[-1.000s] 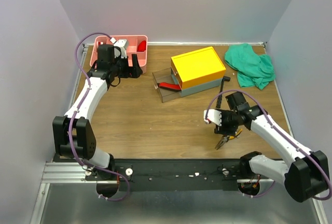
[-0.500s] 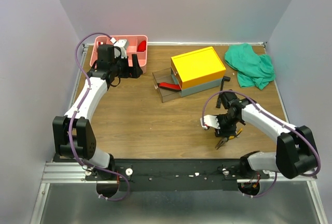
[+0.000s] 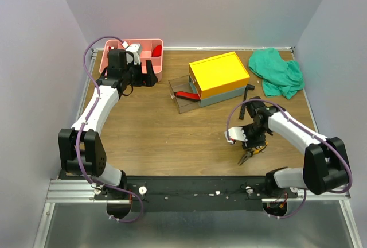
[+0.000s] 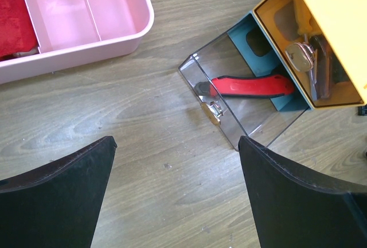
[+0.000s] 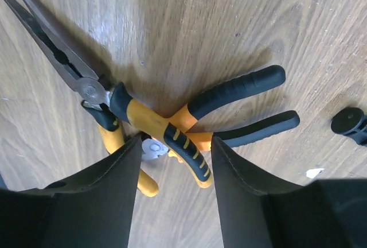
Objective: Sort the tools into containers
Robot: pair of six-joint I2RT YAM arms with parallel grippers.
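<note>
Two orange-and-black pliers (image 5: 172, 127) lie crossed on the wood, and they also show in the top view (image 3: 248, 157). My right gripper (image 5: 176, 144) is open and low over them, its fingers on either side of one striped handle; in the top view it (image 3: 251, 143) is just above them. My left gripper (image 4: 175, 144) is open and empty over bare wood beside the pink tray (image 4: 114, 38), near the tray's right end in the top view (image 3: 148, 77). The red-and-black cutter (image 4: 246, 85) lies in the clear open drawer of the yellow-lidded grey toolbox (image 3: 219, 73).
The pink tray (image 3: 112, 50) at the back left holds a red item (image 4: 11, 12). Metal tools (image 4: 304, 58) lie in the toolbox's upper compartment. A green cloth (image 3: 278, 73) is bunched at the back right. A small black thing (image 3: 248, 90) sits by the toolbox's right end.
My right arm has swung round and brought its gripper down closer over the pliers. The left arm has not moved.
</note>
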